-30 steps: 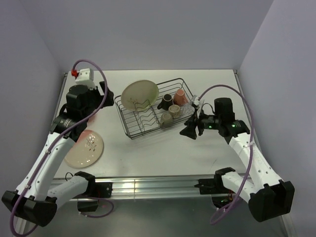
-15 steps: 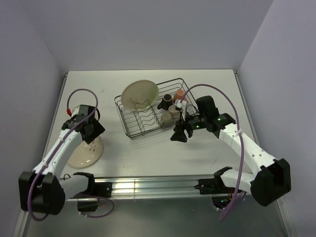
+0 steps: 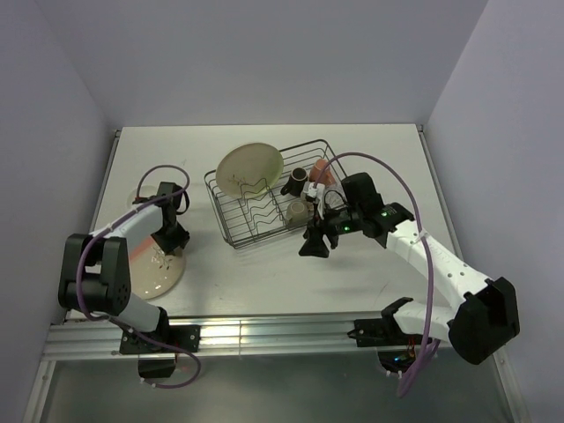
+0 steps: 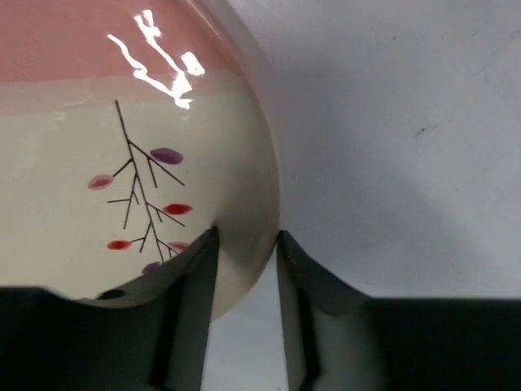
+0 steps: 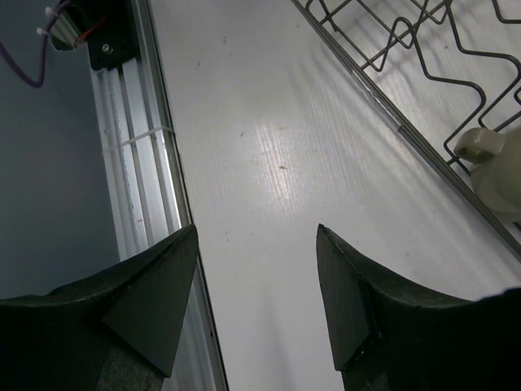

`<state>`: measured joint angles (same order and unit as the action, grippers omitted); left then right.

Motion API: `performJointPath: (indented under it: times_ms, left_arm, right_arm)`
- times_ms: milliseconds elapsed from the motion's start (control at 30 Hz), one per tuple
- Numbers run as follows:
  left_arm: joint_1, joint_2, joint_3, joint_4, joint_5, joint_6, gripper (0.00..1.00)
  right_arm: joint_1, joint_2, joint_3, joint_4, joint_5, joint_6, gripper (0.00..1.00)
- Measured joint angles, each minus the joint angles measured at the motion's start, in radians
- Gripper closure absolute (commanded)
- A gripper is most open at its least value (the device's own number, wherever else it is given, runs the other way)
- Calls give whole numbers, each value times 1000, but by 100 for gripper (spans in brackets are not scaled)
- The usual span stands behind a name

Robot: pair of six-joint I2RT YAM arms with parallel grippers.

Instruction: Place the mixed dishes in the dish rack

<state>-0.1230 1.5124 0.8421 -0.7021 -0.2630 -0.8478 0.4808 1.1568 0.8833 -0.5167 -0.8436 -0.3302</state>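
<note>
White table (image 3: 264,264), left end effector (image 4: 247,236) lowered, closing around pink-tinted plate (image 4: 122,163) rim, right end effector (image 5: 256,232) spread.

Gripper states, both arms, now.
Left gripper: jaws straddle the rim of the pink-tinted plate; whether it is gripped cannot be told.
Right gripper: open, holding nothing.

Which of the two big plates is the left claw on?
The pink-tinted plate lying flat on the table; the left claw straddles its rim. The other plate stands in the dish rack.
</note>
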Motion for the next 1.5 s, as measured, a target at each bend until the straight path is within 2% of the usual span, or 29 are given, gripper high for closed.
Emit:
performJointPath:
  times_ms: [100, 267, 433, 633, 867, 1000, 1200, 1500]
  left_arm:
    - [-1, 13, 10, 13, -8, 4, 75]
    - [-1, 38, 33, 13, -14, 22, 84]
    - [-1, 38, 35, 17, -13, 40, 100]
    - [3, 6, 26, 12, 24, 44, 100]
    - [3, -131, 26, -26, 92, 27, 100]
    - [5, -198, 31, -43, 123, 11, 100]
    - [17, -231, 34, -56, 161, 2, 100]
    - [56, -286, 34, -77, 200, -5, 100]
  right_arm:
    - [16, 16, 0, 0, -3, 0, 33]
    - [61, 37, 4, -1, -5, -9, 33]
    - [118, 64, 40, -2, -14, -23, 34]
    - [219, 130, 84, 29, -24, 23, 36]
    - [351, 323, 192, 218, 22, 333, 38]
    - [406, 458, 300, 299, 114, 517, 38]
    - [494, 542, 364, 400, 289, 728, 34]
    - [582, 726, 502, 522, 424, 877, 34]
